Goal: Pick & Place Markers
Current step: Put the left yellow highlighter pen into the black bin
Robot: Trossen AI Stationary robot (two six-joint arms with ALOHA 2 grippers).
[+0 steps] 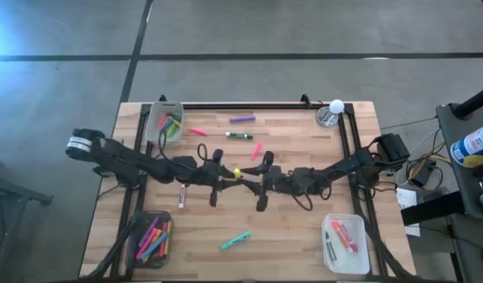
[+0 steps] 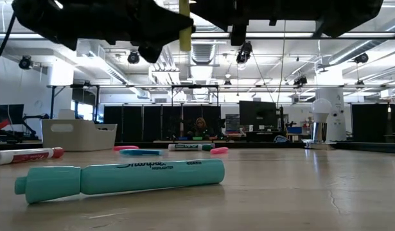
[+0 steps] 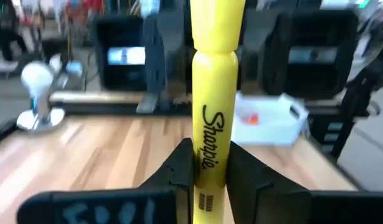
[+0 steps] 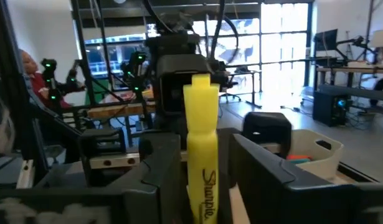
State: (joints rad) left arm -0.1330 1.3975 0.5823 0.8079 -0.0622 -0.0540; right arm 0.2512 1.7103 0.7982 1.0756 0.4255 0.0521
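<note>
A yellow marker (image 1: 237, 172) stands upright in the air over the table's middle, between both grippers. My left gripper (image 1: 224, 176) is shut on it, and the left wrist view shows the marker (image 3: 213, 106) rising from between the fingers. My right gripper (image 1: 257, 176) is open. Its fingers stand on either side of the same marker (image 4: 200, 143), with a gap showing. Loose markers lie on the table: teal (image 1: 236, 240), purple (image 1: 242, 119), green (image 1: 239, 135) and two pink (image 1: 198, 131) (image 1: 257, 149). The teal one (image 2: 120, 178) lies on its side close to the low camera. My left gripper (image 3: 210, 158) pinches the yellow marker's printed barrel (image 3: 211, 146), below the cap, between its two fingers (image 3: 180, 167). The fingers come level from the table's left and lie across the marker. The marker (image 2: 184, 29) is upright and lifted clear of the table.
Plastic bins sit at three corners: far left (image 1: 166, 122) and near left (image 1: 151, 240), both with markers inside, and near right (image 1: 345, 242) with a red one. A metal stand with a white ball (image 1: 330, 114) is at the far right. A person sits in the room behind.
</note>
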